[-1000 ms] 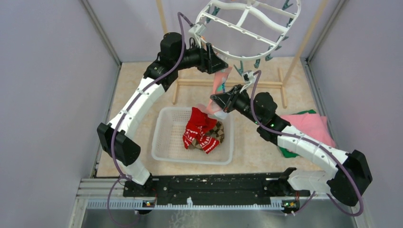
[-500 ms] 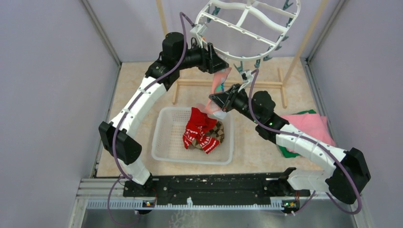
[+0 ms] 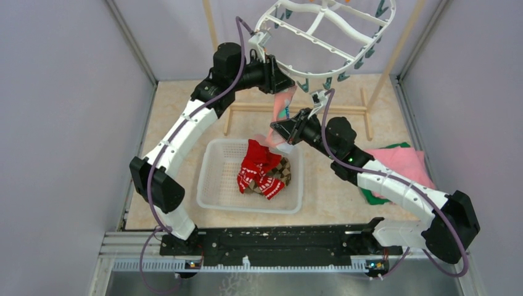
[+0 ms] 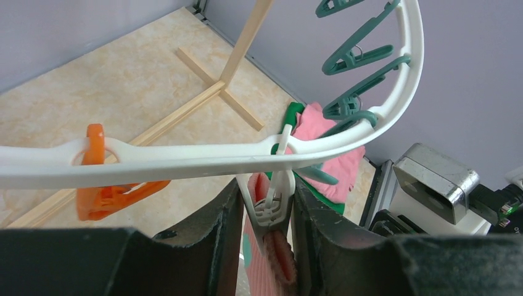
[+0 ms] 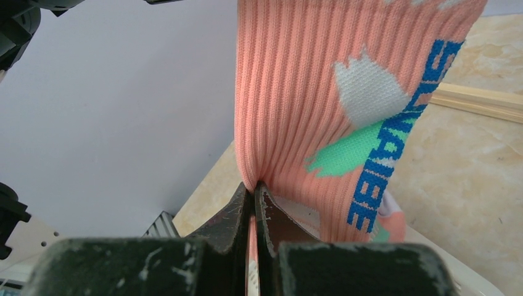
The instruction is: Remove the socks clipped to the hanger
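Observation:
The white oval hanger (image 3: 327, 28) hangs at the top centre, with teal clips (image 4: 353, 58) and an orange clip (image 4: 108, 188) on its ring. A pink sock (image 3: 284, 106) with teal and blue patches hangs from a white clip (image 4: 271, 209). My left gripper (image 4: 266, 213) is partly closed on that white clip, squeezing its handles, with the sock's cuff (image 4: 280, 262) in the clip's mouth. My right gripper (image 5: 253, 200) is shut on the pink sock's (image 5: 308, 92) left edge, lower down. Red patterned socks (image 3: 258, 166) and a brown argyle sock (image 3: 282, 172) lie in the basket.
A white mesh basket (image 3: 213, 185) sits on the floor below the hanger. A wooden rack (image 3: 296, 110) stands behind it. Folded pink and green cloths (image 3: 401, 163) lie at the right. Grey walls close in on both sides.
The hanger has turned a little. The left gripper stayed about where it was. The right gripper still grips the sock, shifted slightly left.

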